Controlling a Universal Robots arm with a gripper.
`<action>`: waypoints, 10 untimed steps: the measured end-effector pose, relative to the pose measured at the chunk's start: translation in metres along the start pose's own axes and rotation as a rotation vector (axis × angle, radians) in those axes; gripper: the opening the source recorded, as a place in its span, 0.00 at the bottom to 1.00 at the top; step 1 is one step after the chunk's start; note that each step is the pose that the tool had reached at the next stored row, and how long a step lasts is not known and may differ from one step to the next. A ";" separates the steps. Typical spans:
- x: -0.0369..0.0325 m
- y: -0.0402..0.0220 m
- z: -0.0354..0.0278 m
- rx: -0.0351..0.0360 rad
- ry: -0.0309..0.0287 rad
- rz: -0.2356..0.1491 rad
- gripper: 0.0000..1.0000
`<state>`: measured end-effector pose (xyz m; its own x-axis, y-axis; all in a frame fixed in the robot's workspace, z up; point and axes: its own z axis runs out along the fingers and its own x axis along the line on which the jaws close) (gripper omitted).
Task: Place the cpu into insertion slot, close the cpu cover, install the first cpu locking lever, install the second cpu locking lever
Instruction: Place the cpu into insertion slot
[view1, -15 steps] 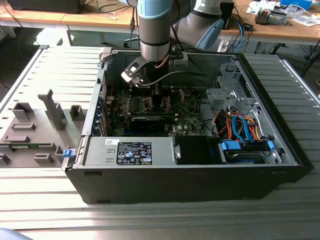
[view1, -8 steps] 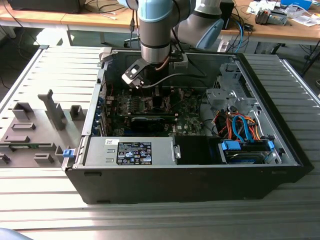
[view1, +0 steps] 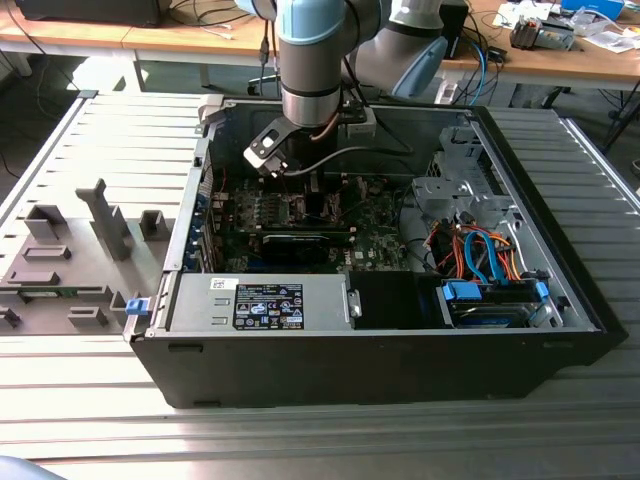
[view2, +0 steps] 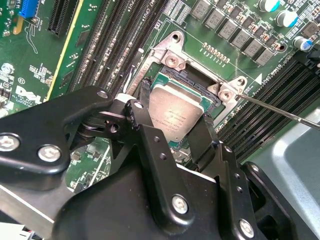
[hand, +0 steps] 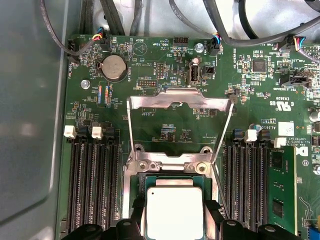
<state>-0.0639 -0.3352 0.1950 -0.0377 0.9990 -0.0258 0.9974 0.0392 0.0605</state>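
Observation:
Inside the open computer case (view1: 560, 300) my gripper (view1: 305, 185) reaches down to the green board. In both wrist views its black fingers (view2: 200, 135) stand on two opposite sides of the cpu (view2: 175, 114), a silver-grey square, and are shut on it. The cpu (hand: 174, 212) sits directly over the insertion slot (view2: 189, 79); I cannot tell whether it rests in it. The cpu cover (hand: 180, 95), a silvery frame, is swung open away from the slot. A thin wire locking lever (view2: 280, 111) sticks out free beside the socket.
Long black memory slots (hand: 92, 185) flank the socket on both sides. A black graphics card (view1: 300, 240) lies in front of the arm, the power supply (view1: 260, 300) nearer. Blue and orange cables (view1: 480, 255) fill the right bay. A grey fixture (view1: 70, 260) stands outside, left.

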 end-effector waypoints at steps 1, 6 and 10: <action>0.0000 0.0000 0.0000 0.0000 0.0000 0.000 0.54; 0.0000 0.0000 0.0000 0.0000 0.0000 0.000 0.54; 0.0000 0.0000 0.0002 -0.0002 0.0002 0.000 0.55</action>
<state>-0.0639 -0.3351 0.1949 -0.0378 0.9990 -0.0255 0.9974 0.0393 0.0606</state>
